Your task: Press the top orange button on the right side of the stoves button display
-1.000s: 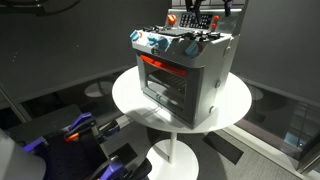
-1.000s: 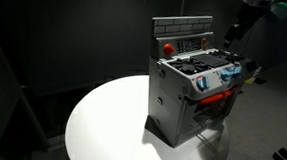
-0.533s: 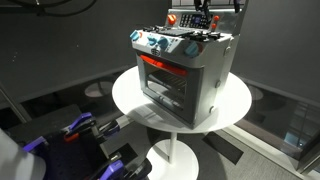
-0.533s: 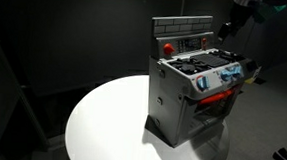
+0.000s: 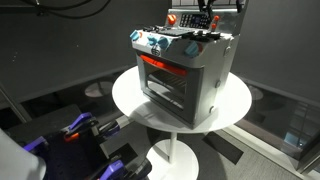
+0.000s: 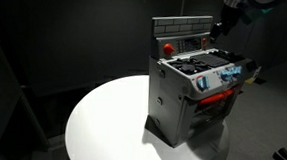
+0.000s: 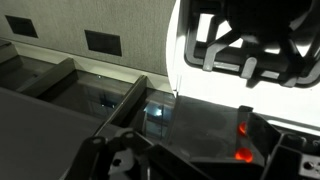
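The grey toy stove (image 5: 185,72) with a glowing orange strip stands on a round white table (image 5: 130,100); it shows in both exterior views (image 6: 191,93). The dark button display (image 5: 192,19) rises at its back edge (image 6: 191,40). My gripper (image 6: 219,27) hovers at the display's right end, above the back of the stovetop, and looks open and empty. In the wrist view the plain grey end of the back panel fills the lower middle, with two orange buttons, upper (image 7: 245,126) and lower (image 7: 241,155), at its right and a reflection in the glass beyond the stove at its left. My fingertips are dark and unclear there.
Black burner grates (image 7: 250,45) lie on the stovetop close to the gripper. Blue and white knobs (image 5: 155,42) line the stove's front. Purple-and-black equipment (image 5: 80,130) sits low beside the table. The surroundings are dark.
My gripper has moved in towards the right end of the button display, slightly up and towards the panel in the exterior views. The stove has not moved.
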